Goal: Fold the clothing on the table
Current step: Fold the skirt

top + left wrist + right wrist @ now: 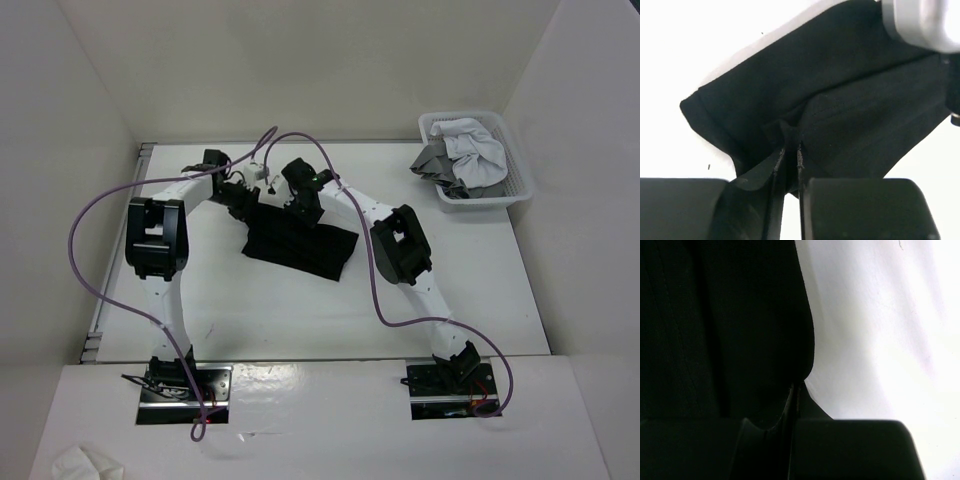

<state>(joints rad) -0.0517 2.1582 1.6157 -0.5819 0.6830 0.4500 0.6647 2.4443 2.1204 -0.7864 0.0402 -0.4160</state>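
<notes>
Clothing [300,245]: black, plain, lying on the white table [300,320] a little beyond the middle, well apart from the basket [518,192] at the far right corner. It sits as a compact, skewed slab with layered edges, so I judge it already folded at least once.

Left tool [238,196] is at the far left corner of the cloth. Its wrist view shows the left tool [790,156] with fingers pressed nearly together on a raised ridge of fabric, the cloth puckering up into the narrow gap. That is a pinch on the clothing.

Right tool [301,207] is at the far edge, just beside the left one. Close up, the right tool [794,397] is pressed together with the black hem running down into the seam between the fingers. I read this too as a pinch on the edge.

Why this hold: both grips sit along the same far edge, spaced apart, which keeps that edge straight and taut if lifted. Likely intent is to carry it toward the near side for another fold.

Risk: thin pinches on doubled layers may catch only the top ply.

The basket holds a grey garment [430,162] and a white garment [470,145], not part of this.
</notes>
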